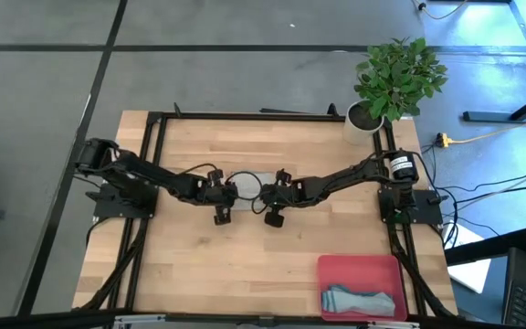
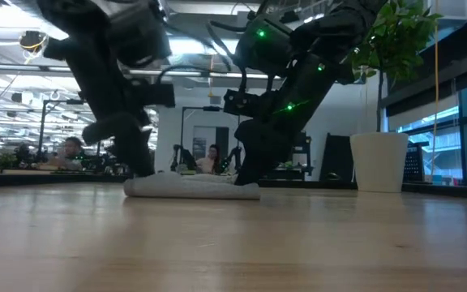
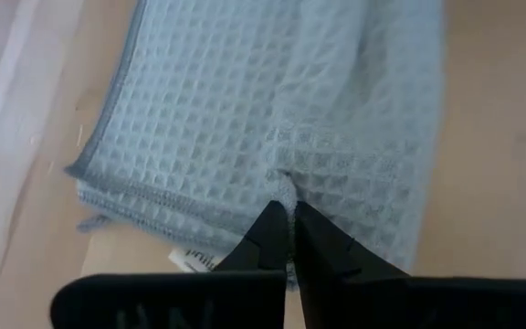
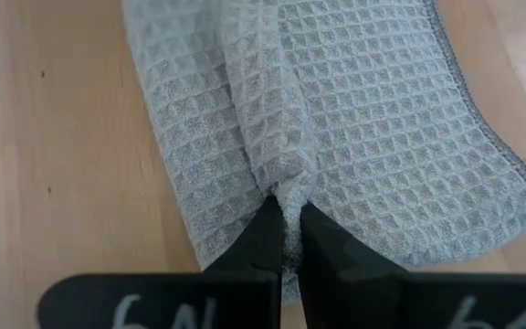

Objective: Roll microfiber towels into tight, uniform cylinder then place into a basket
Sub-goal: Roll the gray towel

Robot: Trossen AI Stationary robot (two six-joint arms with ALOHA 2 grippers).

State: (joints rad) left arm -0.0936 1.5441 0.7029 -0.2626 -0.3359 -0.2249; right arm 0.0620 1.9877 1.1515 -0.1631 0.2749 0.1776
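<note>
Fingers of left gripper [image 3: 289,239] pinched nearly shut on a small fold of the towel [image 3: 272,128] at its near edge; white tag [image 3: 193,260] just beside them. Right gripper [image 4: 286,239] same: fingers narrow, nipping a ridge of the weave at the opposite end.

Towel lies mid-table betw the 2 grippers [image 1: 248,187], folded flat, long axis running left-right, 1 gripper at each short end, so neither arm is nearer. Both arms reach inward from the table sides, wrists low, tips at table level in low view [image 2: 191,187].

Basket [image 1: 359,268] sits well apart, front-right corner, right arm's side; 1 bundled towel already in it [image 1: 361,300].

Judgement: roll not yet formed; next move turns on both ends moving together across the long axis.
</note>
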